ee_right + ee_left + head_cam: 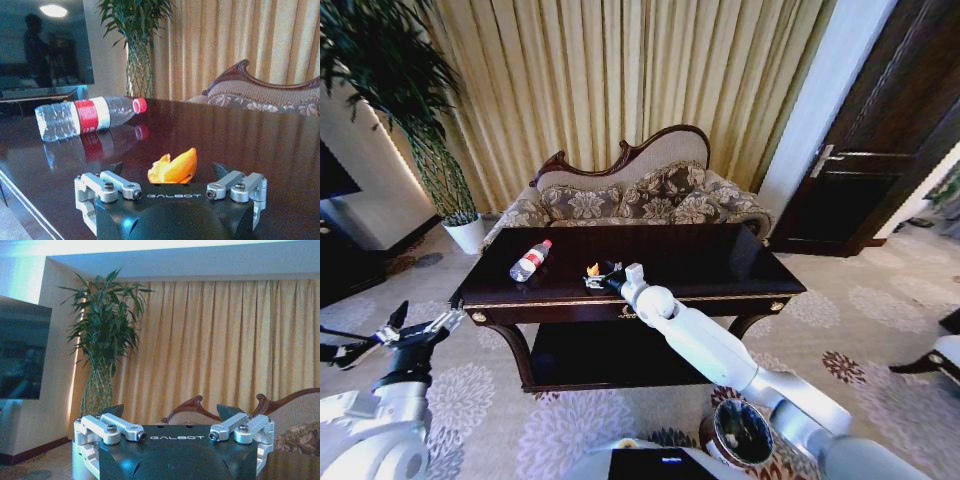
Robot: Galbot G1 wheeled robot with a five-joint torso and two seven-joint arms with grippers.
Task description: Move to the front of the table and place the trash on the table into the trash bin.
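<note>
On the dark glossy table (pixel 720 262) lies a clear bottle (pixel 530 261) with a red cap and a red-white label, on its side at the left. A small orange scrap (pixel 591 269) rests near the front edge. My right gripper (pixel 601 279) reaches over that edge and is open, with the orange scrap (pixel 174 168) between its dark fingertips (pixel 223 171). The bottle (pixel 85 116) lies farther along the table in the right wrist view. My left gripper (pixel 423 321) hangs open off the table's left corner, holding nothing (pixel 170 412). The round dark trash bin (pixel 742 433) stands on the carpet under my right arm.
A patterned sofa (pixel 640 195) stands right behind the table. A tall plant in a white pot (pixel 467 235) is at the back left, near a dark screen (pixel 22 350). A dark door (pixel 880 140) is at the right. Patterned carpet surrounds the table.
</note>
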